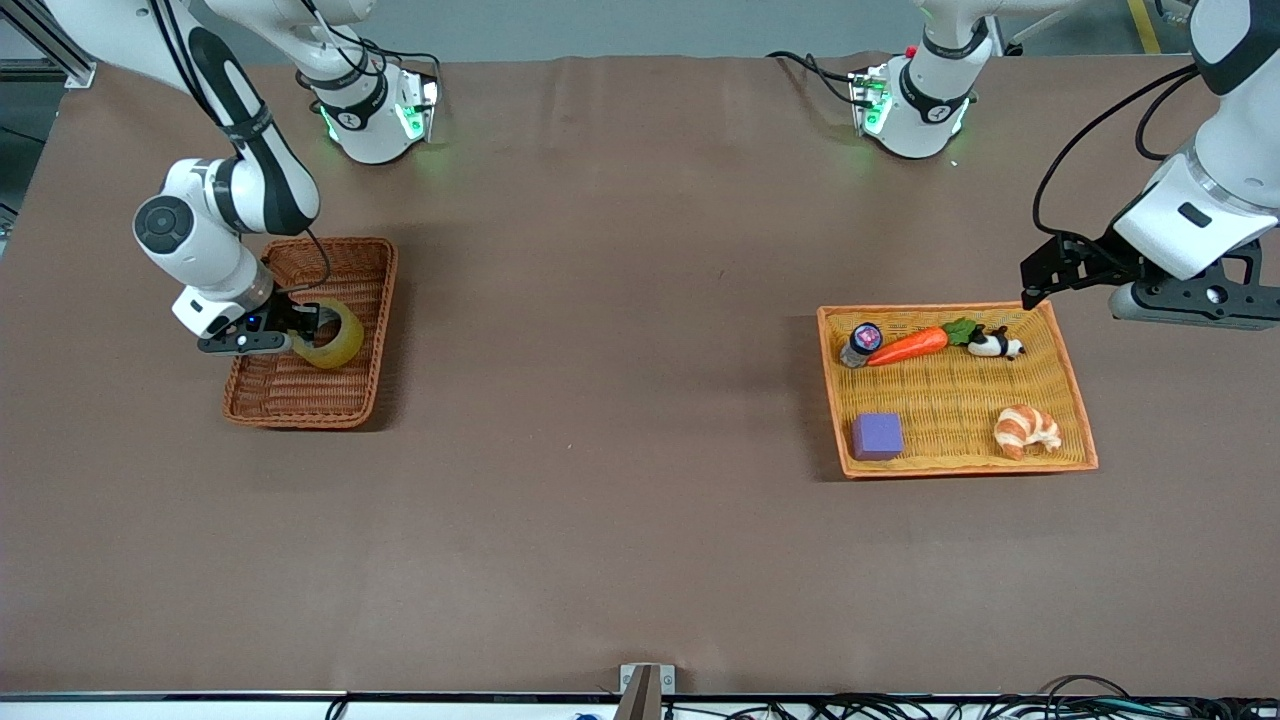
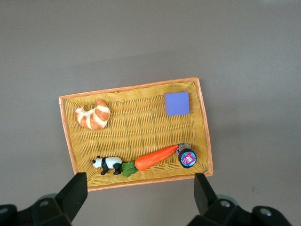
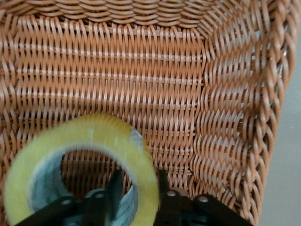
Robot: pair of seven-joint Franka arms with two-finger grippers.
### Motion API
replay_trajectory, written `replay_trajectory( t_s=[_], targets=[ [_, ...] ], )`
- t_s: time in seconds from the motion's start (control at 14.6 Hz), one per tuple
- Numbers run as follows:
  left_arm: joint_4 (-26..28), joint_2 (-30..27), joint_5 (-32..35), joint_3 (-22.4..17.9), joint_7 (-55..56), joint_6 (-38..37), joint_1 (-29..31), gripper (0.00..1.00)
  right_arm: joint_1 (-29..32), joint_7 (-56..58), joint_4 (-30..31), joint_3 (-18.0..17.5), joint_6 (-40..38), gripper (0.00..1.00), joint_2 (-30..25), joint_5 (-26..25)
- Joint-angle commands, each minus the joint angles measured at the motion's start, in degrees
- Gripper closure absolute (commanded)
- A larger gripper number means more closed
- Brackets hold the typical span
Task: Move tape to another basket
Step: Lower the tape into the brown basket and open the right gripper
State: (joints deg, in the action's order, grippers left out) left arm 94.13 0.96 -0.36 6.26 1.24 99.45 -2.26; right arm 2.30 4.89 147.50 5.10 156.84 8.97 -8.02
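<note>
The tape (image 1: 338, 343), a yellowish roll with a grey core, stands tilted inside the dark reddish-brown basket (image 1: 381, 300) at the right arm's end of the table. My right gripper (image 1: 303, 335) is opening around the roll's wall, with one finger inside the ring and one outside. In the right wrist view the tape (image 3: 117, 136) is over the basket's woven floor (image 3: 117, 70), between the fingers of my right gripper (image 3: 138, 190). I cannot tell whether it touches the floor. My left gripper (image 1: 1042, 278) waits open and empty in the air.
A shallow orange-yellow tray (image 1: 1070, 375) at the left arm's end holds a carrot (image 1: 908, 346), a panda (image 1: 992, 345), a small jar (image 1: 861, 342), a purple block (image 1: 877, 436) and a croissant (image 1: 1025, 429). My left gripper (image 2: 140, 197) is over the table beside the tray's edge (image 2: 141, 180).
</note>
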Motion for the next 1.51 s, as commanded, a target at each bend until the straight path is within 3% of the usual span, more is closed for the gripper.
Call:
replay_trajectory(
  t_s=[0.0, 0.21, 0.41, 0.82, 1.03, 1.23, 1.44],
  targets=[
    [-1.23, 0.45, 1.24, 0.33, 0.43, -0.66, 0.24, 0.0, -0.28, 0.65, 0.51, 0.35, -0.83, 0.0, -2.46, 0.9],
    [-1.23, 0.45, 1.24, 0.33, 0.43, -0.66, 0.32, 0.0, -0.11, -0.14, -4.92, 0.26, -11.44, 0.0, -8.6, 0.9],
    [-1.23, 0.45, 1.24, 0.33, 0.43, -0.66, 0.32, 0.0, 0.07, -0.58, -10.89, 0.17, -16.64, 0.0, -13.18, 0.9],
    [-1.41, 0.89, 1.32, 0.33, 0.43, -0.66, 0.24, 0.0, -0.28, -1.11, -33.39, -0.62, -43.69, 0.0, -12.75, 3.08],
    [-1.41, 0.89, 1.24, 0.33, 0.43, -0.66, 0.32, 0.0, 0.07, -2.95, -45.33, -3.25, -54.58, 0.0, -11.88, 3.89],
    [-1.41, 0.89, 1.32, 0.33, 0.43, -0.66, 0.24, 0.0, -0.02, -3.66, -54.92, -3.78, -60.06, 0.0, -9.42, 3.97],
    [-1.49, 0.98, 1.24, 0.33, 0.43, -0.66, 0.32, 0.0, -0.11, -4.01, -59.86, -4.4, -64.28, 0.0, -9.5, 4.24]
  ],
)
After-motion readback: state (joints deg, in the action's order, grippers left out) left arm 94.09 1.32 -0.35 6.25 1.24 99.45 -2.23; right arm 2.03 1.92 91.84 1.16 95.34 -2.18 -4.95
